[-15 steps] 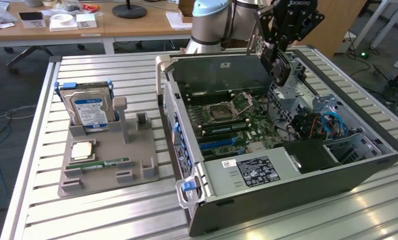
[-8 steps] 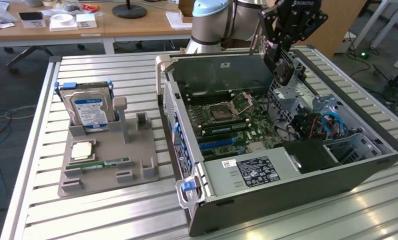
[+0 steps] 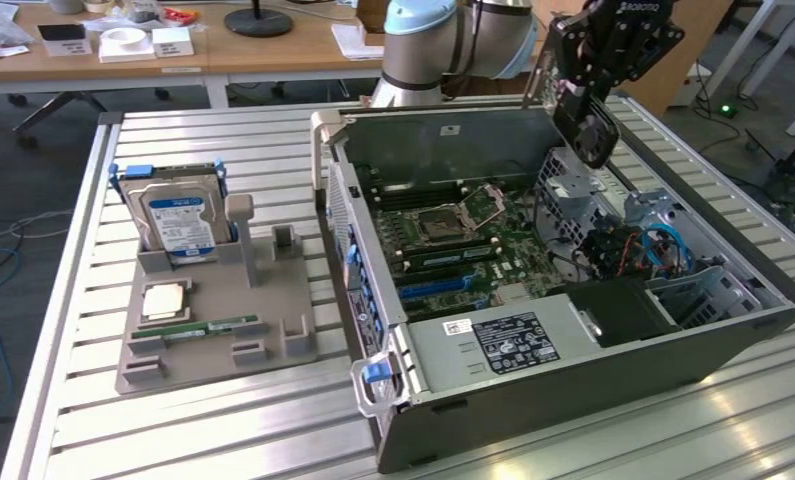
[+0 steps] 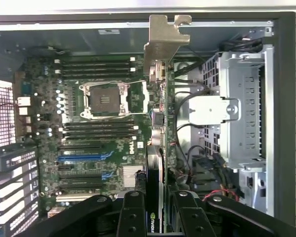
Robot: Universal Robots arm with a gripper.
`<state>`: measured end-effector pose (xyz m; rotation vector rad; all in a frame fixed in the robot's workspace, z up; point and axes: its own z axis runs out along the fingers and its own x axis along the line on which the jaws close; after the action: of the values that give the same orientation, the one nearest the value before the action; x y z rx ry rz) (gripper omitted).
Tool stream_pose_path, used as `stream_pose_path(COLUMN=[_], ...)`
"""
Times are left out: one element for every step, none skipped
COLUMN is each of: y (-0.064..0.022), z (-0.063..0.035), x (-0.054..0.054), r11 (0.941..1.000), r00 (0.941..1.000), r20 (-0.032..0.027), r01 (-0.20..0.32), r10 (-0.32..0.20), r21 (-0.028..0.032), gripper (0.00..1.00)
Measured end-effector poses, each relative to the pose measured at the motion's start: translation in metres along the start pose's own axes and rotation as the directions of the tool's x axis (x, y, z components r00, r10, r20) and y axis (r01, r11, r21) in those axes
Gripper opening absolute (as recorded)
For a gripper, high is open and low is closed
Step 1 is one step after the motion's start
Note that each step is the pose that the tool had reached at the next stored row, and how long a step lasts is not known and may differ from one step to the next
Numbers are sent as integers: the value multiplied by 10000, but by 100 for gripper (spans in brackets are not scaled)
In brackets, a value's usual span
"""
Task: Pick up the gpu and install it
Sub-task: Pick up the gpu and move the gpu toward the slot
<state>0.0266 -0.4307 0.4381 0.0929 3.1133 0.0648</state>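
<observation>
My gripper (image 3: 580, 92) hangs above the open computer case (image 3: 557, 345), shut on the gpu (image 3: 593, 130), which points down toward the inside of the case. In the wrist view the gpu (image 4: 163, 94) shows edge-on as a thin green card, with its silver bracket (image 4: 163, 42) at the far end. The black fingers (image 4: 133, 212) of the gripper (image 4: 157, 202) clamp it from both sides. Under the card lies the motherboard (image 4: 98, 128) with its blue expansion slots (image 4: 83, 158). The card hovers over the gap between the motherboard and the drive cage (image 4: 241, 108), touching nothing.
At the exterior view's left, a grey parts holder (image 3: 284, 300) carries a silver hard drive with a blue label (image 3: 177, 220), a narrow RAM stick (image 3: 210, 327) and a processor chip (image 3: 165, 300). Cables (image 3: 637, 250) and the drive cage (image 3: 577, 195) crowd the case beside the motherboard (image 3: 451, 240).
</observation>
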Motion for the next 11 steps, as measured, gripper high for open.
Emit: stream_pose_path(y=[2, 3, 4, 4, 3, 3, 4, 4, 5, 7, 8], z=[1, 2, 2, 2, 2, 2, 2, 2, 3, 3, 4], x=[-31, -51, -56, -56, -56, -56, -61, -77, -97, -117, -131], r11=[10000, 10000, 10000, 10000, 10000, 10000, 10000, 10000, 10000, 10000, 10000], r00=[10000, 10000, 10000, 10000, 10000, 10000, 10000, 10000, 10000, 10000, 10000], r20=[1, 0, 0, 0, 0, 0, 0, 0, 0, 0, 0], r01=[0, 1, 2, 1, 0, 1, 0, 1, 0, -1, -1], r10=[0, -1, -2, -1, 0, -1, 0, -1, 0, 1, 1], r21=[-1, -1, -1, 0, 0, 0, 0, -1, -1, 0, -1], gripper=[26, 26, 26, 26, 26, 26, 26, 26, 26, 26, 26])
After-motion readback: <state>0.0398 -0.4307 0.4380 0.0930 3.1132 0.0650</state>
